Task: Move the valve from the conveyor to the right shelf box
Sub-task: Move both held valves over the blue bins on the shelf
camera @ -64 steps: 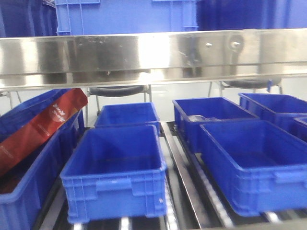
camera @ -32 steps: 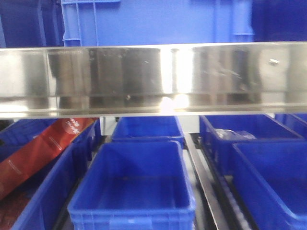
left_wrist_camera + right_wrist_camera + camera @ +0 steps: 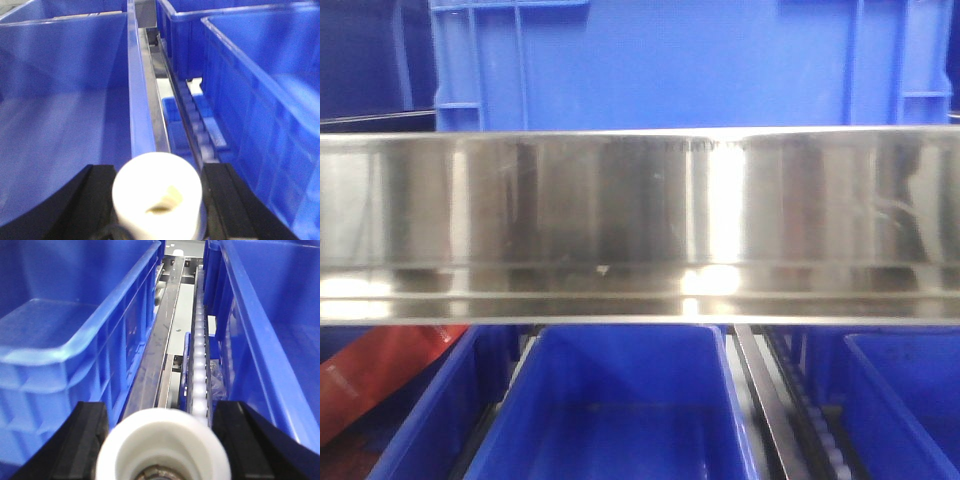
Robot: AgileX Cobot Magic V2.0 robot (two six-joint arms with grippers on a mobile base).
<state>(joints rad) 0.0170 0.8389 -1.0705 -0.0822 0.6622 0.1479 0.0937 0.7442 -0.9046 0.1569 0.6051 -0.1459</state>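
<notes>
Blue boxes [image 3: 250, 105] around; left jaws clamp valve [image 3: 157, 195]; right jaws clamp second valve [image 3: 162, 447].

You had a broad polished steel rail [image 3: 640, 225] running straight across the middle of your front view, from edge to edge, with bright patches of glare along it. Above it stood a large blue crate [image 3: 670, 65], its ribbed wall filling most of the top of the frame. Below the rail you looked down into an open centre box [image 3: 620, 410], also blue. Just to its left was a left box [image 3: 430, 420] with a red package [image 3: 370, 385] leaning in it. On the other side, a dark roller track [image 3: 778, 410] lay between the centre box and the right box [image 3: 910, 400], which the frame edge cut off.
</notes>
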